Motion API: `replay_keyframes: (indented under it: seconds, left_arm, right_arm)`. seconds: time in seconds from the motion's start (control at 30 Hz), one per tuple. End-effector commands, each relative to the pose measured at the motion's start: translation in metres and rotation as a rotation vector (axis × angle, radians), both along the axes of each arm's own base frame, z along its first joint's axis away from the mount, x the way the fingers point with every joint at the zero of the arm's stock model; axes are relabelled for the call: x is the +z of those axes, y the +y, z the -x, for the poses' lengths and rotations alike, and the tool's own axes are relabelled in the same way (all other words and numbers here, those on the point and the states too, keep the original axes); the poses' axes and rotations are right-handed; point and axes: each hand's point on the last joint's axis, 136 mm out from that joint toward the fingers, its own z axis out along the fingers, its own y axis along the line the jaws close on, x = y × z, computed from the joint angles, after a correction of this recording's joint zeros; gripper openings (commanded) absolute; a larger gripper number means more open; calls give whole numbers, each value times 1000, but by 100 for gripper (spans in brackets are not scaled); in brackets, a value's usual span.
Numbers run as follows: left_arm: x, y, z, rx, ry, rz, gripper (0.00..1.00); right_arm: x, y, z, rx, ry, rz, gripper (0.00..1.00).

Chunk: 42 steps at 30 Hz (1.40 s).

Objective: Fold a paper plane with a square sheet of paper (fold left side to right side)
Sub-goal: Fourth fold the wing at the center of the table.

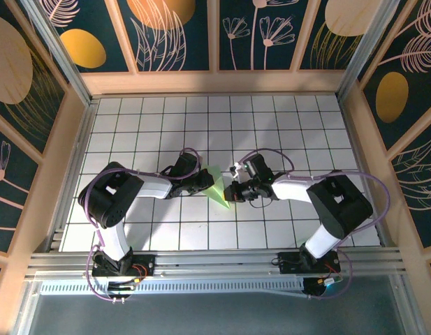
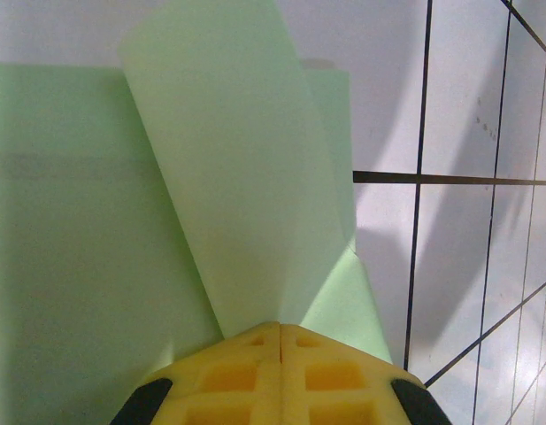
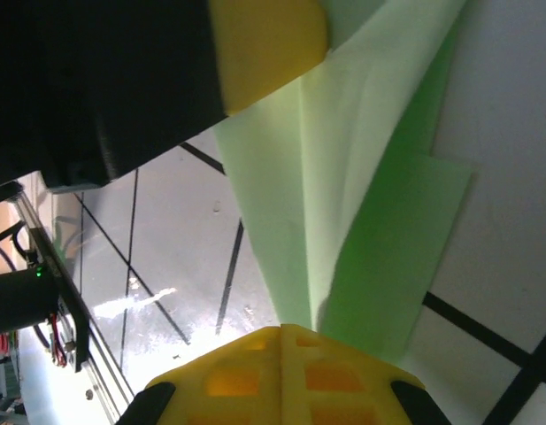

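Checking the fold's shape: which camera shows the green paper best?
Top external: the whole green paper shows as a pointed wedge. The left wrist view gives a raised flap close up, the right wrist view its creased layers, both cropped.

Two matching arms on show. The left arm (image 1: 156, 187) has a glossy white link set between chunky, rounded black joint housings, and the right arm (image 1: 293, 188) is the same build, a white tube with black motor casings. Thin purple cables (image 1: 189, 149) loop along both. Each stands on a squat black base (image 1: 121, 265). Up close, the left end effector (image 2: 280, 332) has bright yellow fingers moulded with a grid of square recesses, with black mounts at the sides. The right end effector (image 3: 281, 332) matches it exactly.
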Motion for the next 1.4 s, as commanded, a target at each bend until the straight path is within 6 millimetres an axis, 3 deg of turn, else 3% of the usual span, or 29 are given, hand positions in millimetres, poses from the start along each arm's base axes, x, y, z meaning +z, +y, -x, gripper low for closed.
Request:
replay_keyframes:
  seconds: [0.0,0.6,0.93,1.1,1.23,1.27,1.37]
  left_arm:
    - [-33,23,13,31,82,-123,0]
    - [-33,24,14,31,81,-124,0]
    - [-21,19,8,33,57,-102,0]
    - [-1,18,-3,50,-4,-90,5]
    - [25,16,-13,57,-82,-69,8]
    - [40,14,-15,49,-122,-46,9]
    - [56,10,-14,14,-178,-13,6]
  right_arm:
    - [0,4,-12,-23,-32,17,0]
    - [-24,-8,-8,-38,2,110,0]
    - [-41,-19,-3,-45,25,191,0]
    - [-49,-27,-1,-58,36,246,0]
    - [-54,-33,0,-69,42,287,0]
    - [-54,-34,0,-69,42,290,0]
    - [-56,-35,0,-73,42,299,0]
